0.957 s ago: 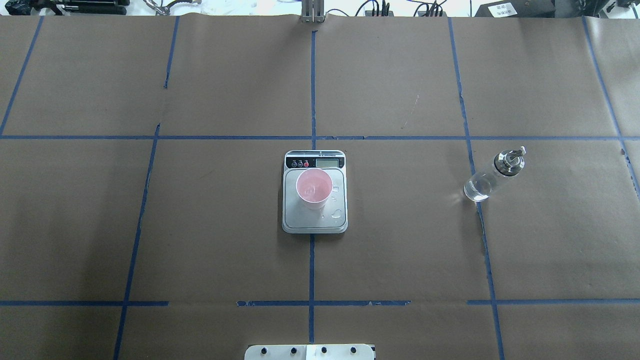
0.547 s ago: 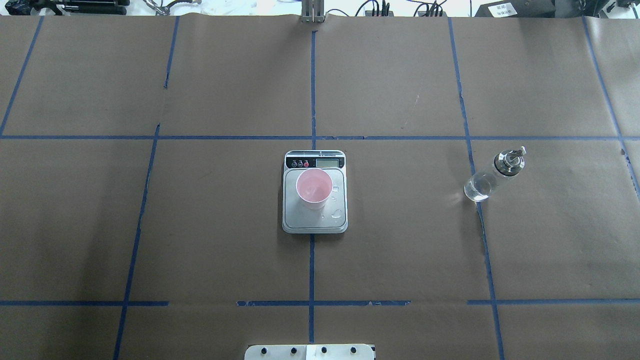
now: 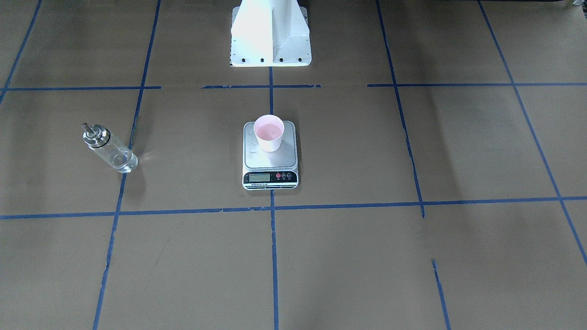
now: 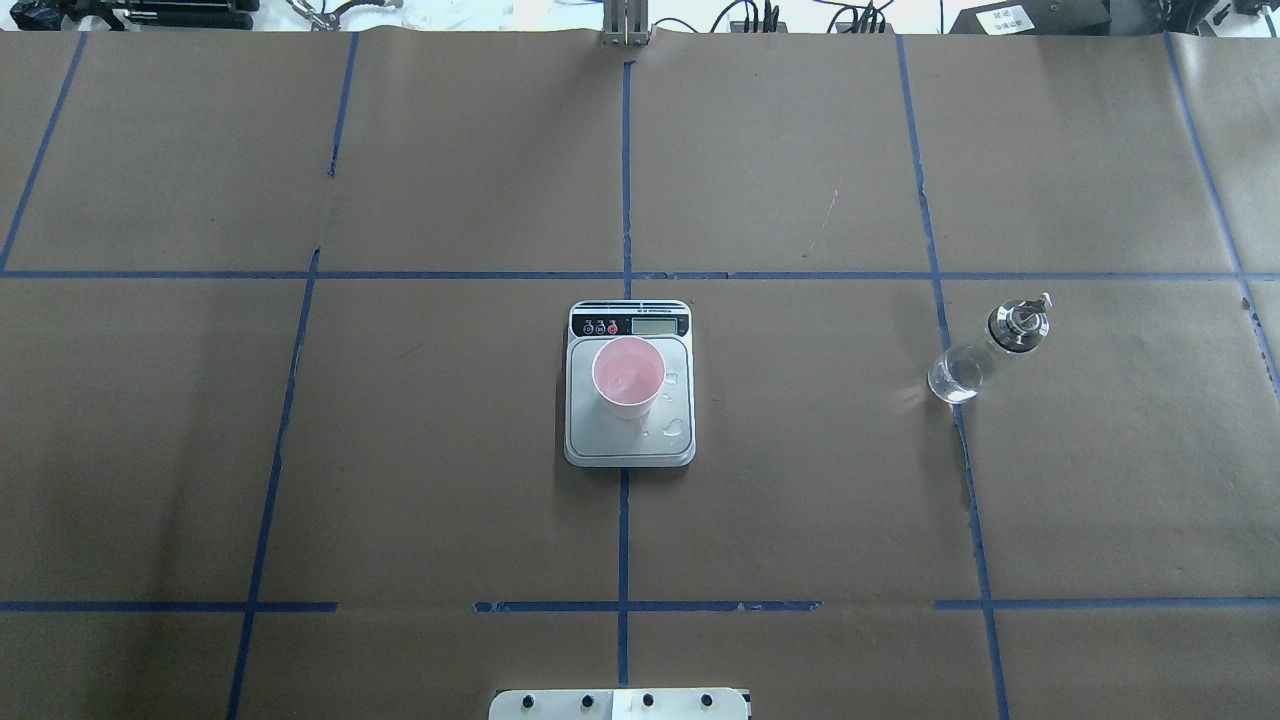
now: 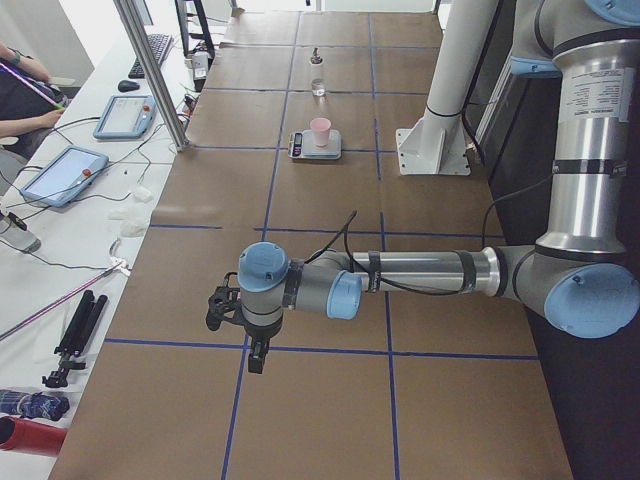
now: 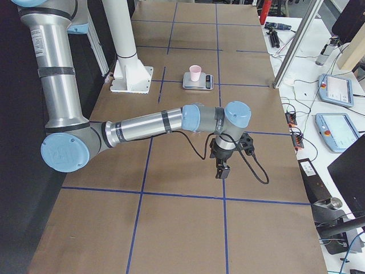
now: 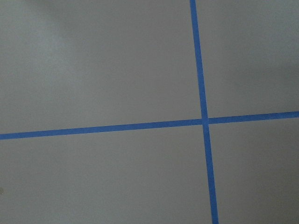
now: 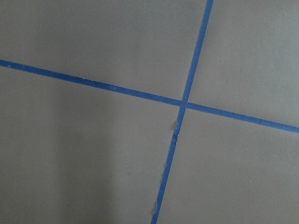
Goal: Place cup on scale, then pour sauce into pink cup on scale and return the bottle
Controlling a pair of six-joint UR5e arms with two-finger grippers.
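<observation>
The pink cup [image 4: 628, 376] [image 3: 269, 133] stands upright on the scale [image 4: 630, 445] [image 3: 270, 158] at the table's middle, toward the platform's display end. A few clear droplets [image 4: 676, 427] lie on the platform beside it. The glass bottle [image 4: 985, 350] [image 3: 107, 147] stands alone on the robot's right side, with clear sauce [image 4: 955, 378] low inside it. My left gripper [image 5: 258, 355] and right gripper [image 6: 221, 170] hang over bare paper at the table's two ends, far from these things. I cannot tell whether either is open or shut. Both wrist views show only paper and tape.
Brown paper with blue tape lines [image 4: 624, 180] covers the table. The white robot base [image 3: 270, 32] sits at the near edge behind the scale. Beside the table are a metal post [image 5: 150, 70], tablets [image 6: 336, 91] and a person's arm [image 5: 20, 90].
</observation>
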